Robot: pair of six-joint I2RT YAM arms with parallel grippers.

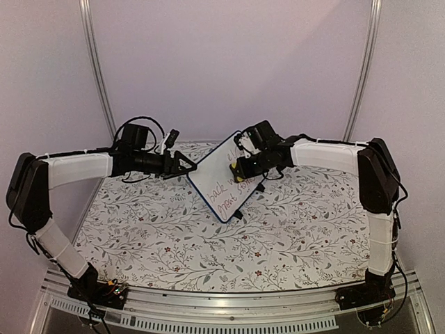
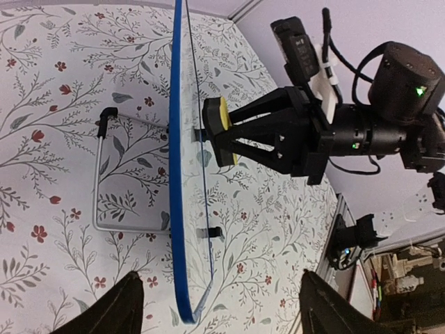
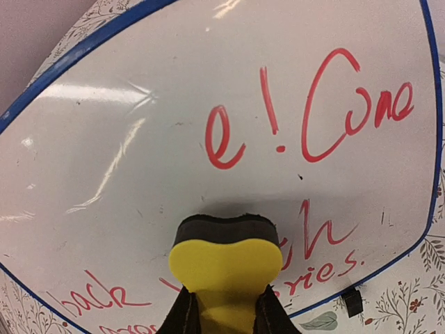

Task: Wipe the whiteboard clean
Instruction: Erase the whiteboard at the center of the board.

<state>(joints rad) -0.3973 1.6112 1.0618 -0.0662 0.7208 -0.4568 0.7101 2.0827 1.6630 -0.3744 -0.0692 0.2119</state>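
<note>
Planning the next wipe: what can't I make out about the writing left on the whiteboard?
- Top view: the writing on the whiteboard is only partly readable, and the right claw covers its upper part.
- Left wrist view: the whiteboard stands edge-on, so its face is hidden.
- Right wrist view: the yellow eraser hides the words behind it; the bottom edge cuts off the lowest lines.

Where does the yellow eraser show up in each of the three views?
Top external: centre, yellow eraser against the whiteboard's upper right part.
Left wrist: centre, edge-on, against the board's right face.
Right wrist: bottom centre, against the board.
Shared landmark: the whiteboard's blue frame.
</note>
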